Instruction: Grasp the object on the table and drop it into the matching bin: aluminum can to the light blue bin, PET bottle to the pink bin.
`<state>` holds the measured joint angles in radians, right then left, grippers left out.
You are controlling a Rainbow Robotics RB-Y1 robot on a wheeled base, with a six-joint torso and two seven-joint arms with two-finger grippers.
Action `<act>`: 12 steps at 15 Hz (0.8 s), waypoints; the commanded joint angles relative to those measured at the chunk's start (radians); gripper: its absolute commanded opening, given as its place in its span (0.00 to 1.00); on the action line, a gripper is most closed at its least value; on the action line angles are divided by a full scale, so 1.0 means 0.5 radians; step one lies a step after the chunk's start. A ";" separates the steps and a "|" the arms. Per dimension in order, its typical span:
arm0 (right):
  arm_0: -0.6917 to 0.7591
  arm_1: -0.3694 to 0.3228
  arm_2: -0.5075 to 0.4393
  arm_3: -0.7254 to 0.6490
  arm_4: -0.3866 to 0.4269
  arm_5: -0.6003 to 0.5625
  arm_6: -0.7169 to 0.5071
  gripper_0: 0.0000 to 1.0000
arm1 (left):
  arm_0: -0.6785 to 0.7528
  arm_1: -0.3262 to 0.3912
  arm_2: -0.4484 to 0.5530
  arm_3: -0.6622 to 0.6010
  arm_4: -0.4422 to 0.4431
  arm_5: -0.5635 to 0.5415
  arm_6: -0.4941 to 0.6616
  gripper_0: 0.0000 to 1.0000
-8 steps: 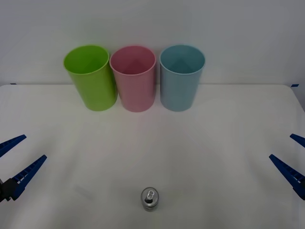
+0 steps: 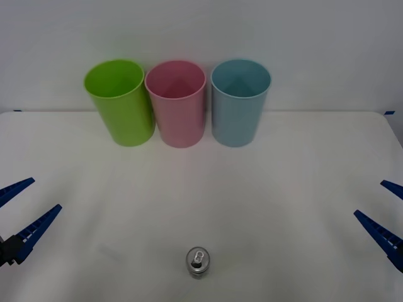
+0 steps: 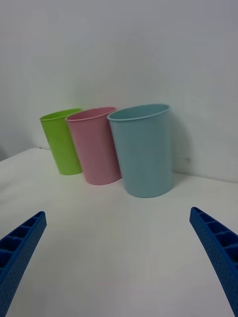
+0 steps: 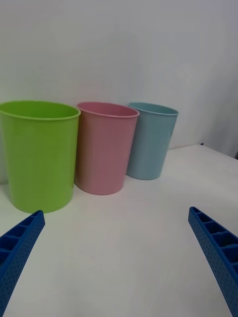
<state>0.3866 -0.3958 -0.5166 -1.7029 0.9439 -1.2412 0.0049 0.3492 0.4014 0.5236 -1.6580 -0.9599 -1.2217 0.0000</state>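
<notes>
A small silver aluminum can (image 2: 198, 262) stands upright on the white table (image 2: 283, 189) near the front edge, its pull tab facing up. At the back stand the light blue bin (image 2: 239, 104) (image 3: 144, 151) (image 4: 150, 141) and, to its left, the pink bin (image 2: 177, 104) (image 3: 95, 146) (image 4: 105, 147). My left gripper (image 2: 19, 211) (image 4: 116, 257) is open at the far left edge. At the far right edge my right gripper (image 2: 385, 211) (image 3: 116, 257) is open too. Both are empty and far from the can.
A lime green bin (image 2: 120, 102) (image 3: 63, 141) (image 4: 38, 154) stands left of the pink one; the three bins form a row against the white back wall. Wide bare tabletop lies between the bins and the can.
My right gripper has shifted slightly down and inward at the right edge. The can, bins and left gripper have not moved.
</notes>
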 commanded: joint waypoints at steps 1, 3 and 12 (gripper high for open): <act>0.034 -0.055 0.073 -0.003 -0.001 -0.058 0.018 1.00 | 0.000 0.000 0.000 0.000 0.000 0.000 0.000 1.00; 0.058 -0.104 0.150 -0.003 -0.001 -0.079 0.033 1.00 | 0.000 0.000 0.000 0.000 0.000 0.000 0.000 1.00; 0.049 -0.153 0.524 0.019 0.152 -0.122 0.171 1.00 | 0.000 0.000 0.000 0.000 0.000 0.000 0.000 1.00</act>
<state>0.4146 -0.4738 -0.2733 -1.6939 1.0074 -1.3024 0.0823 0.3491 0.4014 0.5236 -1.6580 -0.9599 -1.2217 0.0000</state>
